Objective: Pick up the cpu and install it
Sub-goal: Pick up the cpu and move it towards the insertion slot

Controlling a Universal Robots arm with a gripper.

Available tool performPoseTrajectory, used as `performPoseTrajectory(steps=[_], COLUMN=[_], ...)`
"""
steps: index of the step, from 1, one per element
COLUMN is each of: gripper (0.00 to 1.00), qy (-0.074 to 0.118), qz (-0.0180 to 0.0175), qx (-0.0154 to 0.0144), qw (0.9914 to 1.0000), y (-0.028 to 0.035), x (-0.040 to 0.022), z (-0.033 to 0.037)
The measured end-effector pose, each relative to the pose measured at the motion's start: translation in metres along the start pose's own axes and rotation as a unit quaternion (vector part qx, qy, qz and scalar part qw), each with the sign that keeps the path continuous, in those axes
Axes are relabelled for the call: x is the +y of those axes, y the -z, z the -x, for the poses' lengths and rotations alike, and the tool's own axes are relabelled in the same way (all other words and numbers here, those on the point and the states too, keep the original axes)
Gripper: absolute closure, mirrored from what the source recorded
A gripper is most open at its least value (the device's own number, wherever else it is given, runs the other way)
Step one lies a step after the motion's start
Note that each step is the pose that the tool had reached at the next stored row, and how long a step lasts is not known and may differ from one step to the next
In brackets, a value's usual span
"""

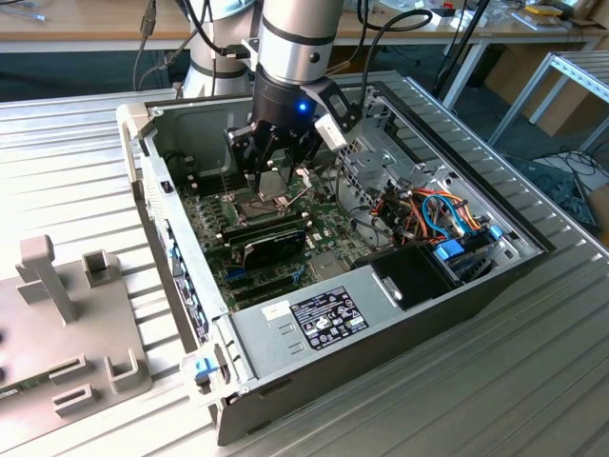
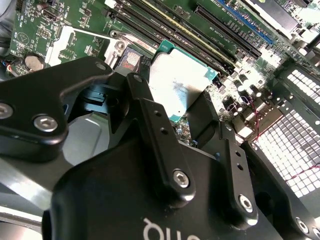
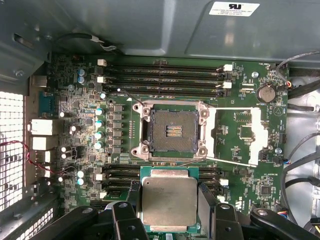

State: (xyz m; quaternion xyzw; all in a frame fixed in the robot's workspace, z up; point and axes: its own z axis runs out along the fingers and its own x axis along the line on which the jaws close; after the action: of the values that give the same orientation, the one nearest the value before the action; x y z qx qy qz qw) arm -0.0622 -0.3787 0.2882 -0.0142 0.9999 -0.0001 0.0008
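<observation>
Cpu: clamped edge-on in the end effector, a finger pressing on each of two opposite sides, metal top facing up. It hangs clear above the motherboard and touches nothing below. In the first wrist view it sits just beside the socket, over the memory slots on one side of it, not over the opening itself.

Socket: open, contact field bare. The hinged frame is folded flat to the side away from the rear ports, so it does not bar the way in.

Step in hand, as you should read it: pick-up is done, and the carry to the socket is under way. The chip is not seated.

What the placement calls for, by my judgement: square the chip over the opening, keep it level, and match its corner key to the socket. Neither wrist view lets you confirm the key. Any skew on lowering risks the contacts.

Around: the open computer case lies on the ribbed metal surface.
</observation>
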Motion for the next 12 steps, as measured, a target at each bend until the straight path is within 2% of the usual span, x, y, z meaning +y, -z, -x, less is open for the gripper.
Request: performPoseTrajectory(steps=[3, 6, 8, 12], gripper=[0.45, 0.45, 0.45, 0.45], qy=[0.0, 0.0, 0.0, 0.0], qz=[-0.0004, -0.0026, -0.0037, -0.0038], qx=[-0.0001, 0.0001, 0.0001, 0.0001], qw=[1.0, 1.0, 0.99999, 0.99999], y=[-0.0006, -0.0024, -0.0066, -0.0109], x=[0.0001, 0.0001, 0.0005, 0.0066], z=[0.0001, 0.0, 0.0, 0.0002])
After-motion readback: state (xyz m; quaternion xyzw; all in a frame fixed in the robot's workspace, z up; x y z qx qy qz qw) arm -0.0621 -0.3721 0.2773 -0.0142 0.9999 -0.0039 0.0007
